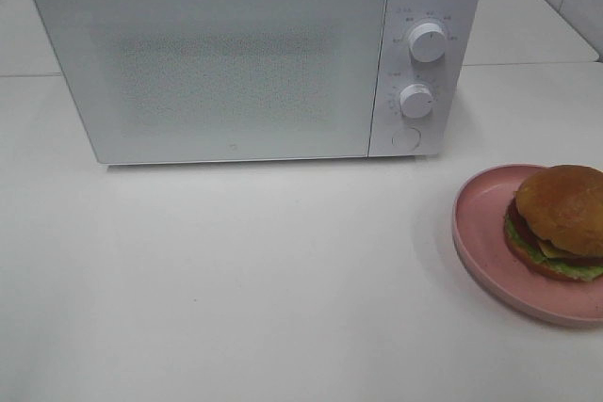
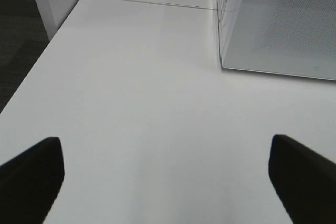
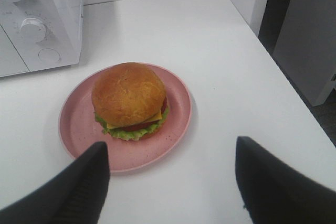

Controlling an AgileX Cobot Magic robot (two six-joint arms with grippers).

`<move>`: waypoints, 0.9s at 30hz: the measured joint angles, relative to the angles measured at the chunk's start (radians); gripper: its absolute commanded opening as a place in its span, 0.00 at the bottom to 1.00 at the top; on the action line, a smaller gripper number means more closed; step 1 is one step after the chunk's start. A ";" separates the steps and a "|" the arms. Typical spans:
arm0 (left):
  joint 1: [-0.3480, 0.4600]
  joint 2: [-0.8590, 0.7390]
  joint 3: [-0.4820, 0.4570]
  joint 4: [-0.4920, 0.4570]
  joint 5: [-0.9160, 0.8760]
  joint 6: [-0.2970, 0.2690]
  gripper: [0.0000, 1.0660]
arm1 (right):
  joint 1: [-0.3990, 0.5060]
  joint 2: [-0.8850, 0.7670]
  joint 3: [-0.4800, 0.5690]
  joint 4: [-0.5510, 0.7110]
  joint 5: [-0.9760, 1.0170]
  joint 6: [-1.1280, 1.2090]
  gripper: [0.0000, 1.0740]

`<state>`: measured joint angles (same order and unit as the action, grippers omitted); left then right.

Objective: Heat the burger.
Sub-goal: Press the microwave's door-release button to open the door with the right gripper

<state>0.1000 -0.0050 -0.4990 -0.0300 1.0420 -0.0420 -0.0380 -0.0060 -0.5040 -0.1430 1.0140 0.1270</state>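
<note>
From the high camera I see a white microwave (image 1: 236,63) at the back of the white table (image 1: 236,280). Its door is shut. The dotted door panel is too cloudy for me to tell whether anything is inside. Two round knobs, the upper (image 1: 428,42) above the lower (image 1: 415,100), sit on the right-hand panel over a round button (image 1: 406,138). To the front right, well apart from the microwave, a pink plate (image 1: 476,233) lies flat on the table, partly cut off by the picture's edge. It holds the burger (image 1: 561,218), upright, with its golden-brown bun on top and lettuce, cheese and tomato showing at the side. Nothing else is on the plate. Neither arm shows in this view.

On the left wrist camera, the left gripper (image 2: 165,148) has its two dark fingers spread wide with only bare tabletop between them. It is pinching nothing. The microwave's front corner stands ahead of it and off to one side, apart from the fingers.

On the right wrist camera, the right gripper (image 3: 170,148) is also spread wide and empty. The plate lies just ahead of it, with one finger (image 3: 79,187) overlapping the plate's near rim in the picture. I cannot tell whether they touch. The burger sits in the middle of the plate, clear of both fingers, with the microwave's control panel beyond it.
</note>
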 measured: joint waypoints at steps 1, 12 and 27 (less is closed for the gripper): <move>0.000 0.000 0.000 0.000 0.000 0.000 0.92 | 0.000 0.000 0.000 0.000 0.000 0.000 0.62; 0.000 0.000 0.000 0.000 0.000 0.000 0.92 | 0.000 0.000 0.000 0.000 0.000 0.000 0.62; 0.000 0.000 0.000 0.000 0.000 0.000 0.92 | 0.000 0.000 0.000 0.000 0.000 0.000 0.62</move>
<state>0.1000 -0.0050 -0.4990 -0.0300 1.0420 -0.0420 -0.0380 -0.0060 -0.5040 -0.1430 1.0140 0.1270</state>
